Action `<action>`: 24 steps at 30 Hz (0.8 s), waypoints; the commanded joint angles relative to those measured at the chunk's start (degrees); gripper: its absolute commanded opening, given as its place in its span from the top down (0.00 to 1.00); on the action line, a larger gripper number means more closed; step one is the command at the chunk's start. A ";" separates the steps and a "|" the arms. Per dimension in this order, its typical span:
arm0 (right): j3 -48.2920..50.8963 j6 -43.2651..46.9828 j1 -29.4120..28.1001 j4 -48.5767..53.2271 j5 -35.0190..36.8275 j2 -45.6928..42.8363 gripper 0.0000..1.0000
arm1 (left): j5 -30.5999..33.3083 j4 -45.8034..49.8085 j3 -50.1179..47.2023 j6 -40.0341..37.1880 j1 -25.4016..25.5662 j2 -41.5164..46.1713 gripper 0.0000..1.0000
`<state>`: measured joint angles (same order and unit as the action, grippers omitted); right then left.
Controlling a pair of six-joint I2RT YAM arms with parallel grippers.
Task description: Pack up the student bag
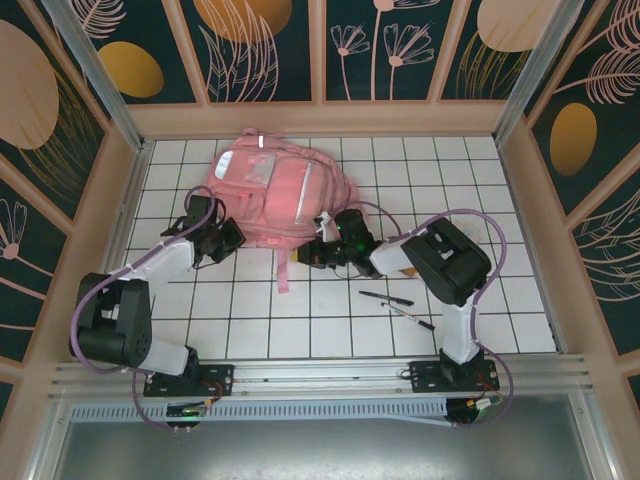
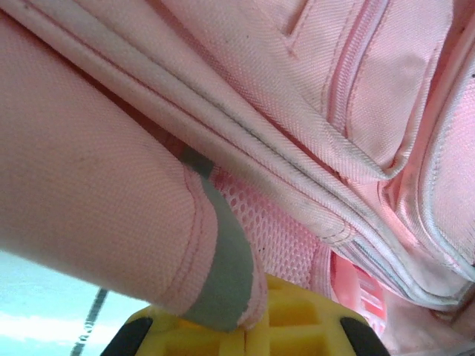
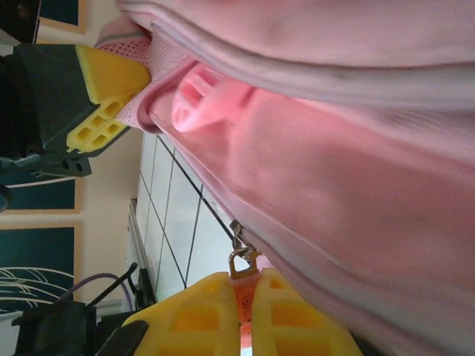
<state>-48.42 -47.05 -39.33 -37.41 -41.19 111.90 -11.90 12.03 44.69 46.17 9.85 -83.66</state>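
Though soft and woven, student bag (image 1: 275,190) pinched in left tool (image 2: 252,326) and right tool (image 3: 246,311).

Top external: fixed above and behind my bases, angled down toward the far wall. It is distant enough to take in the whole table (image 1: 300,325) and both arms.

Left wrist: looks out over my left gripper (image 2: 256,315), very close on the student bag (image 2: 312,111).

Right wrist: rolled sideways, so the tile lines run upright. It faces left past my right gripper (image 3: 245,300), also very close.

Shared: all three views show the bag's near edge. Top and right wrist both show my left gripper.
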 commanded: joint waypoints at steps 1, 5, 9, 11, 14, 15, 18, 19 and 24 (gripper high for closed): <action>2.61 -4.58 3.14 1.66 -2.59 -5.20 1.00 | 7.48 -0.17 2.37 -4.62 -1.84 -1.01 1.00; 2.76 1.97 6.85 12.25 -1.47 -8.10 1.00 | 9.83 1.95 5.25 -8.76 -2.11 -3.53 1.00; 2.64 9.04 10.74 21.95 0.50 -11.08 1.00 | 12.25 3.60 8.49 -12.27 -2.73 -6.70 1.00; 2.52 12.29 12.19 25.55 1.28 -12.20 1.00 | 11.66 3.66 10.19 -13.91 -3.31 -8.72 1.00; 2.30 16.28 13.16 29.09 1.68 -13.25 1.00 | 10.76 4.38 14.46 -16.33 -3.61 -12.41 1.00; 2.00 17.77 13.12 30.07 1.66 -13.51 1.00 | 10.75 4.64 16.02 -17.16 -3.69 -13.83 1.00; 1.25 20.61 12.63 31.26 0.55 -13.72 1.00 | 10.38 5.89 19.99 -18.31 -4.05 -17.75 0.96; 1.04 21.86 12.24 31.37 0.66 -14.12 1.00 | 9.34 6.44 21.11 -18.31 -4.05 -18.48 0.89; -3.10 29.77 8.42 38.70 9.00 -16.49 0.78 | 2.64 7.16 18.34 -14.13 -3.99 -13.07 0.64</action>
<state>-47.57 -24.27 -28.62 -4.56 -37.39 98.37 -5.39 18.13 63.92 30.50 5.89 -101.06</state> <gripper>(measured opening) 0.210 0.351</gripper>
